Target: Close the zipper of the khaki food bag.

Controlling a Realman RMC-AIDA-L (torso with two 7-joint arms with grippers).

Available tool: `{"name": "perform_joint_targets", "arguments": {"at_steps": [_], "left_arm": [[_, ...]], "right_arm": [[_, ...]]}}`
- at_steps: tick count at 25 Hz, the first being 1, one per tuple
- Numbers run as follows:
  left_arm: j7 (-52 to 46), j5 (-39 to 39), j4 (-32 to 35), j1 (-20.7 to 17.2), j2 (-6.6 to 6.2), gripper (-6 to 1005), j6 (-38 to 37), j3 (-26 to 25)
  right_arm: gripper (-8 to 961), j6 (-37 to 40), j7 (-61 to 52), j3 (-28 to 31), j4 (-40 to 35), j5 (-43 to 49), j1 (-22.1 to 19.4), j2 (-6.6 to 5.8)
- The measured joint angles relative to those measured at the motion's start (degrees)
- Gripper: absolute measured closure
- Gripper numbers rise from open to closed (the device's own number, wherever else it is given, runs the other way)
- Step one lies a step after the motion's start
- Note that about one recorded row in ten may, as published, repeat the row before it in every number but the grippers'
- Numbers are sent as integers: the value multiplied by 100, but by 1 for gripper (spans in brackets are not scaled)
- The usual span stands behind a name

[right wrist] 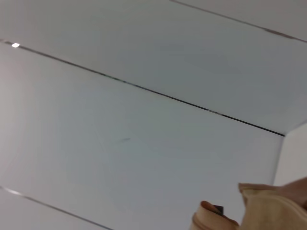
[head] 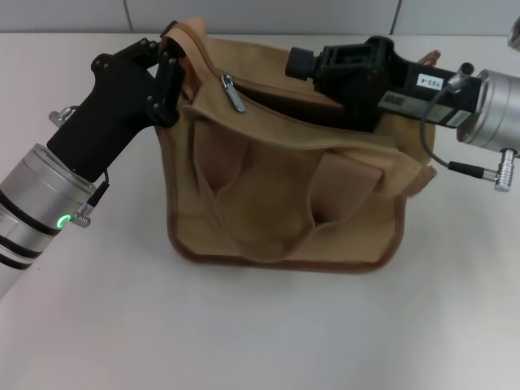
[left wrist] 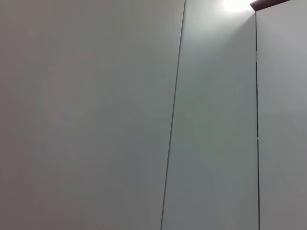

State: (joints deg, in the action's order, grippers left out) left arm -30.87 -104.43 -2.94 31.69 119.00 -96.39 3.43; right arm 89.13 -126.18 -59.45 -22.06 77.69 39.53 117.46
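The khaki food bag (head: 284, 195) stands on the white table in the head view, front pockets and looped handles facing me. Its zipper (head: 276, 88) gapes along the top and shows a dark inside. The silver pull tab (head: 233, 93) sits near the bag's left end. My left gripper (head: 168, 69) is shut on the fabric at the bag's upper left corner, by a handle loop. My right gripper (head: 302, 63) lies across the top of the bag from the right, above the opening. The right wrist view catches a bit of the bag's tan fabric (right wrist: 271, 211).
The white table (head: 260, 333) spreads in front of the bag and to its left. A panelled grey wall (head: 260, 15) runs behind the table. The left wrist view shows only wall panels (left wrist: 96, 115).
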Motion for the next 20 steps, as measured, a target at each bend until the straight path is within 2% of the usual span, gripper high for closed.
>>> {"name": "perform_joint_targets", "arguments": {"at_steps": [4,6,7,8,9,14,18,20], "left_arm": [[-8,3,-5,27,0,978,-45,0],[-11,0,-5,49,0,978,-57,0],[-12,-4,-5,57,0,978,-59,0],[-13,-13,-7,77,0,978,-62,0],[-13,-13,-7,77,0,978,-62,0],[-15,-19,-53,121,3,978,-66,0],[-16,-33,-81,154,2,978,-73,0],[-16,-34,-82,162,2,978,-73,3]], "right_arm": [[873,110,184,72,-60,-2,-46,-26],[856,328,172,148,-98,-6,-58,-85],[847,471,90,178,-115,-8,-44,-137],[838,793,-354,197,-139,8,66,-308],[806,793,-354,197,-139,8,66,-308],[648,1034,-1817,133,-111,405,544,-717],[446,963,-2305,140,-66,805,810,-796],[442,838,-2399,137,-63,967,899,-795]]}}
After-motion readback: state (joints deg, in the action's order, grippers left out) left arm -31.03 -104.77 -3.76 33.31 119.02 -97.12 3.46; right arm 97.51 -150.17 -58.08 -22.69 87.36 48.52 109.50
